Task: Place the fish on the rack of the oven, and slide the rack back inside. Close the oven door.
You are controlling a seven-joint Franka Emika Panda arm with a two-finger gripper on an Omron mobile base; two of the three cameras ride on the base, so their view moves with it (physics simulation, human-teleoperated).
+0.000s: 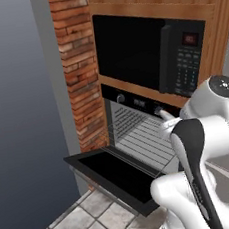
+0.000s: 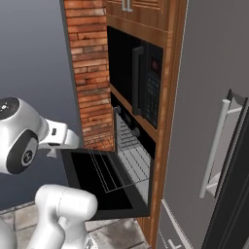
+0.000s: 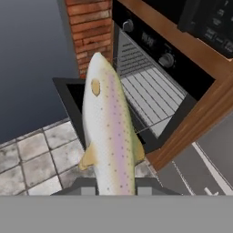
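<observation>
The oven (image 1: 138,129) stands open, its oven door (image 1: 118,174) dropped flat above the tiled floor (image 1: 74,227). Inside, the rack (image 1: 147,140) lies bare, drawn partly out over the door (seen best from the right base). The microwave (image 1: 150,54) sits above. The fish (image 3: 109,127) is clamped in the gripper (image 3: 116,189), long axis along the fingers, head pointing away toward the oven. Its tail end is hidden between the jaws.

No text is legible; the microwave (image 1: 180,58) display glows an unreadable red.
</observation>
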